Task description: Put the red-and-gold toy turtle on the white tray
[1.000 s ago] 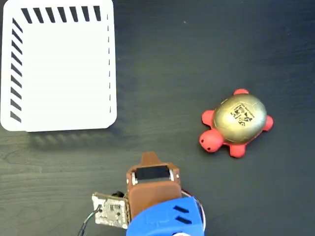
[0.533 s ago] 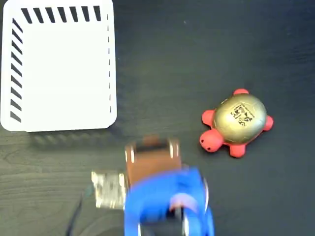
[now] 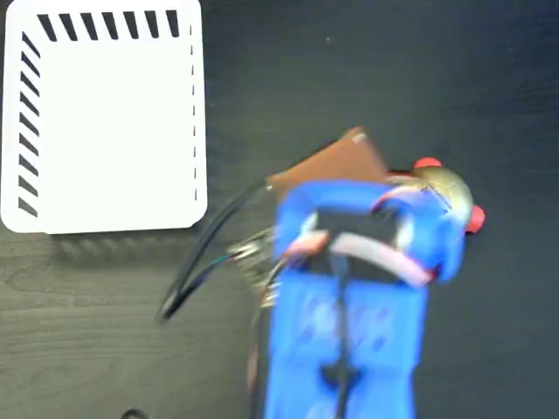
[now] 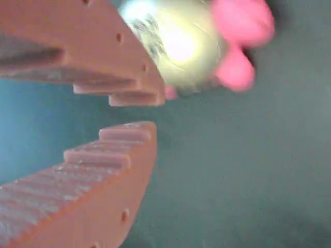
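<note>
Fingers (image 4: 129, 90) of the gripper (image 4: 137, 113), ribbed and orange-brown, stand slightly apart in the wrist view, with a narrow gap between their tips and nothing held between them. Just past the upper finger lies the red-and-gold toy turtle (image 4: 181, 41), its shiny gold shell partly hidden by that finger, its red head and a leg showing blurred at the upper right of that view. The turtle rests on the dark table (image 4: 248, 170), beside the gripper's tip rather than inside the gap.

Seen from the fixed view, the blue arm (image 3: 349, 297) reaches up from the bottom edge and is blurred; it covers most of the turtle (image 3: 445, 188), leaving only a sliver of gold shell and two red legs visible at its right side. Dark cables (image 3: 205, 262) trail off the arm to the left. Well apart, in the top left corner, sits the white tray (image 3: 105, 122), black stripes along its top and left edges, with nothing on it.
</note>
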You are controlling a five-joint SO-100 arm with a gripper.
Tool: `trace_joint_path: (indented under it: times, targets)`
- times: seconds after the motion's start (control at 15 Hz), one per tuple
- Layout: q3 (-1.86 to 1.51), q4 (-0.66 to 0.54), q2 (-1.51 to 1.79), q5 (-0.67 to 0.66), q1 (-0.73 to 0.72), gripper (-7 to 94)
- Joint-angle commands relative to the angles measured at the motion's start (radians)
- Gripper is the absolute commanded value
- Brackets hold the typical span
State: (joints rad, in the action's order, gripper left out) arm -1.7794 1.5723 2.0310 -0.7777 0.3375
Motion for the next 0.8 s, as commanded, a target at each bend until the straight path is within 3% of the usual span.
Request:
trace_joint_path:
  times: [0.0,0.73]
  targets:
    - [0.143,0.067,-0.06,-0.057,0.043,0]
    - [0.443,0.132,-0.348,-0.115,0.152,0]
